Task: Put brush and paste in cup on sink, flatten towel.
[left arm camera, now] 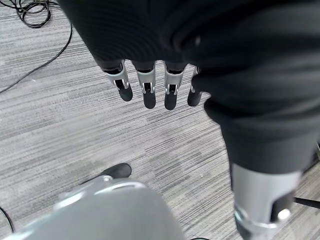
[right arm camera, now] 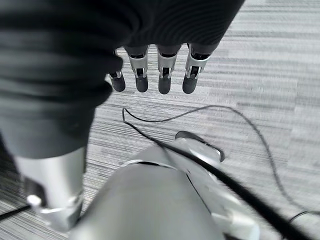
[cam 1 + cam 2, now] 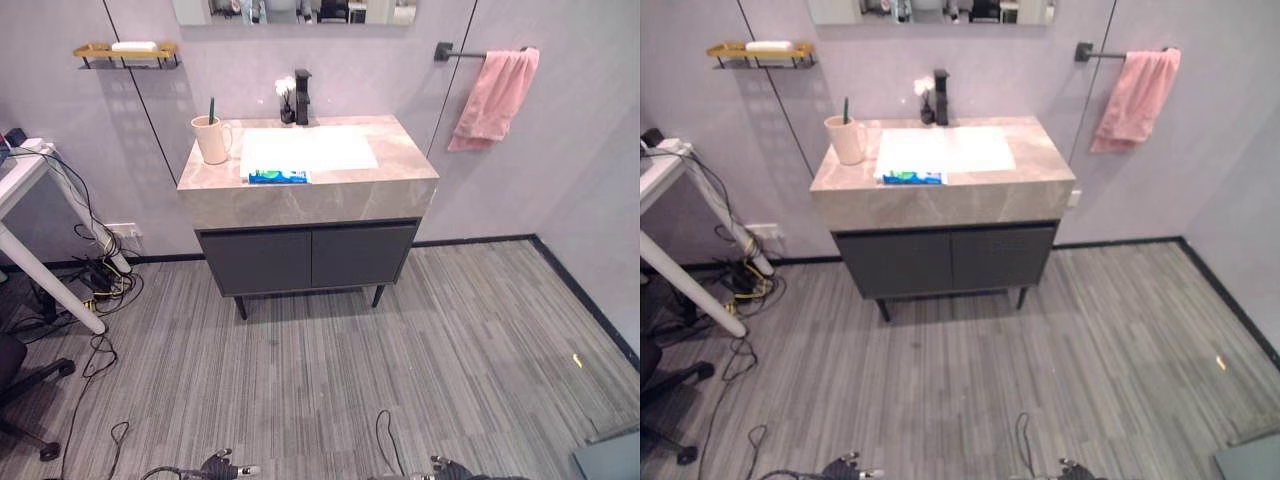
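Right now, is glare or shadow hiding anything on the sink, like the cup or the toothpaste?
Left eye view: the basin glares flat white, yet the toothpaste on its front edge and the cup with the brush show plainly. Right eye view: the cabinet sits in shade, and a small bright spot marks the floor.

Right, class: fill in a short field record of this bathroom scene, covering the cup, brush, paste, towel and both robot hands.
cup: cream, on the sink counter, left of the basin
brush: dark handle standing in the cup
paste: blue-green tube lying at the basin's front edge
towel: pink, hanging bunched on the wall bar
left hand: open, holding nothing, above the floor
right hand: open, holding nothing, above the floor
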Tool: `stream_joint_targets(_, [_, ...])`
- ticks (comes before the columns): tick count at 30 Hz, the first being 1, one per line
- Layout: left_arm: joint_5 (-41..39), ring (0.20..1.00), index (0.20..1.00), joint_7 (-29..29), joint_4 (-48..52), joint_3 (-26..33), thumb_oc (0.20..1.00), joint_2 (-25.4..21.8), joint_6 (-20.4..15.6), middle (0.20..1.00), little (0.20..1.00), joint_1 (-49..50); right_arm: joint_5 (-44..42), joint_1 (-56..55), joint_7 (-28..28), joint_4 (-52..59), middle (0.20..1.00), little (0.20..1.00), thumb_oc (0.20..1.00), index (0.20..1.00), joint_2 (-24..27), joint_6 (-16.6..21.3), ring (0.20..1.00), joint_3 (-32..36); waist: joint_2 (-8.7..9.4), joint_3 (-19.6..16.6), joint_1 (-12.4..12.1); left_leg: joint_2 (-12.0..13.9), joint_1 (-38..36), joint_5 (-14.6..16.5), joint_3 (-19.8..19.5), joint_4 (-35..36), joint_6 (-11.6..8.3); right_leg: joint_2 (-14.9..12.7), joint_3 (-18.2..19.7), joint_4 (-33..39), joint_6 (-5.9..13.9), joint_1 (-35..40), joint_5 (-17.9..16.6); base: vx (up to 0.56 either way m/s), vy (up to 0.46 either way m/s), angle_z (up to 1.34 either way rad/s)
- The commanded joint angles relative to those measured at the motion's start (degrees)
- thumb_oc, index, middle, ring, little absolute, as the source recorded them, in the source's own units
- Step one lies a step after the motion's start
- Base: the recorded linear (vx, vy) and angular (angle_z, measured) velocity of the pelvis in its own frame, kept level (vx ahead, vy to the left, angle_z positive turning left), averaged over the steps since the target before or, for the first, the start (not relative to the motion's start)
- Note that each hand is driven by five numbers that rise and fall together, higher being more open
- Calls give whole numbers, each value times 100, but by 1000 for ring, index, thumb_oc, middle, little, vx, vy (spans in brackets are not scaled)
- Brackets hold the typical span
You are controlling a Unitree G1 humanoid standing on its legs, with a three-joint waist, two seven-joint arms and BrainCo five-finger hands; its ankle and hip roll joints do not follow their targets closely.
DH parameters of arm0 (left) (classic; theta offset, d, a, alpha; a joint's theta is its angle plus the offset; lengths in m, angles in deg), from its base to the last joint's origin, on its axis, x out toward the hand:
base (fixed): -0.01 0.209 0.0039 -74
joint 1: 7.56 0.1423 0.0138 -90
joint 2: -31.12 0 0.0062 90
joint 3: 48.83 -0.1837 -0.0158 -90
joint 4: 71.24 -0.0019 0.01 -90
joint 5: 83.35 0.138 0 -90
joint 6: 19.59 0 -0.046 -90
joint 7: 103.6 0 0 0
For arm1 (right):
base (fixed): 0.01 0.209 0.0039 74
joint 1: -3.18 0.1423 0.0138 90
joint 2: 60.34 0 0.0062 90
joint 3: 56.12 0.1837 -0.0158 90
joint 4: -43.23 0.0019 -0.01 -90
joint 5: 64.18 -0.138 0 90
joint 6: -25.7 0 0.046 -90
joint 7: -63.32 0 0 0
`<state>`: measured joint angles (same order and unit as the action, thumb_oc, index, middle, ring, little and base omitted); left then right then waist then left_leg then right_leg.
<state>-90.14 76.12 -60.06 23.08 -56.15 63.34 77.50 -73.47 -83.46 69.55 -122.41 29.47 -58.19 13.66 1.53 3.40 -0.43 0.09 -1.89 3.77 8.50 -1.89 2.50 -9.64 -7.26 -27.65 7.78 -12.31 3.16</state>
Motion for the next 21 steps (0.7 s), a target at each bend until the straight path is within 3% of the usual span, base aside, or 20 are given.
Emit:
stream_joint_targets(1, [-369,1000,1000,8,59,512,1000,-236,-47,1000,1000,-152,-309,102,-27,88,1000,1000,1000,1000,-103,36,1000,53,-25,428,-4,-308,-416,58,-116,56,202,-205,126,-54,195,-178,-1870,113,119,-24])
stream_joint_targets(4, [-403,1000,1000,2,28,621,1000,-255,-62,1000,1000,-101,-708,-18,33,141,1000,1000,1000,1000,-135,54,1000,204,-23,385,132,-367,-597,50,-97,220,177,54,140,346,136,-331,-1686,173,58,-16])
stream_joint_targets(6, [-475,1000,1000,-2,-47,714,1000,-267,-66,1000,1000,-120,-781,-74,2,-18,1000,1000,1000,1000,-139,47,1000,343,40,342,187,-437,-747,123,-72,366,121,35,0,1229,133,-317,-1662,265,-41,0])
stream_joint_targets(7, [-638,1000,1000,-31,-46,787,1000,-243,-67,1000,1000,-179,-706,-85,-12,-77,1000,1000,1000,1000,-133,29,1000,345,91,324,262,-487,-836,229,-132,375,76,55,48,1841,161,-403,-1763,322,-72,-3])
stream_joint_targets(10, [-801,1000,1000,-9,43,782,1000,-187,-104,1000,1000,-279,-624,-97,-13,-95,1000,1000,1000,1000,-122,-18,1000,328,124,364,357,-503,-1058,363,-220,369,-12,6,30,2331,270,-580,-2085,245,-60,2])
stream_joint_targets(12, [-821,1000,1000,-18,87,759,1000,-148,-115,1000,1000,-294,-582,-114,-13,-131,1000,1000,1000,1000,-105,-31,1000,334,98,372,370,-457,-1176,403,-250,383,-50,11,-94,2462,280,-521,-2131,269,-91,6])
stream_joint_targets(17, [-915,1000,1000,-51,154,669,1000,-34,-123,1000,1000,-238,-648,-148,17,-128,1000,1000,1000,1000,1,-26,1000,359,17,146,462,-173,-1395,476,-437,129,-231,311,10,2163,71,-425,-1800,347,-153,28])
stream_joint_targets(18, [-972,1000,1000,-70,192,645,1000,-2,-107,1000,1000,-244,-579,-121,-8,-56,1000,1000,1000,1000,65,-6,1000,286,-15,121,446,-46,-1278,267,-440,-339,-402,469,-98,2036,-87,-329,-1577,414,-260,18])
stream_joint_targets(21, [-880,1000,1000,-79,179,544,1000,5,-105,1000,1000,-297,-484,-50,-34,11,1000,1000,1000,1000,134,7,1000,200,-30,114,455,78,-1178,5,-456,-698,-571,573,-209,1942,-188,-234,-1408,208,-155,-6])
